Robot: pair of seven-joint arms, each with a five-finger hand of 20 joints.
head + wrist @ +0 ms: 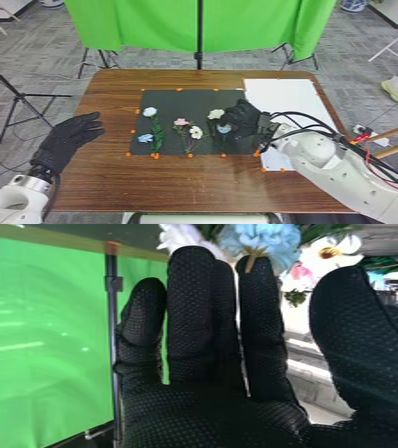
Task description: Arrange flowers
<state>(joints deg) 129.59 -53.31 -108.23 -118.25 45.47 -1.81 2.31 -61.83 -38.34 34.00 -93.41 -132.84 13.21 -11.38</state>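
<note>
My right hand (238, 119) is over the right part of the dark mat (178, 100), beside a white flower (216, 114) and a light blue flower (224, 128). In the right wrist view the straight fingers of the right hand (204, 354) end at a blue flower (266, 239), with a white flower (185, 238) next to it and a yellow-centred white one (329, 256) nearer the thumb. Further left on the mat lie a white rose (149, 111), a blue flower (146, 138), a pink flower (181, 122) and a white flower (195, 132). My left hand (69, 137) is open near the left table edge.
A white sheet (275, 92) lies on the table's right side, partly under the right arm. Small orange markers edge the mat and sheet. Beyond the brown table (178, 187) hangs a green cloth (142, 25) on a stand.
</note>
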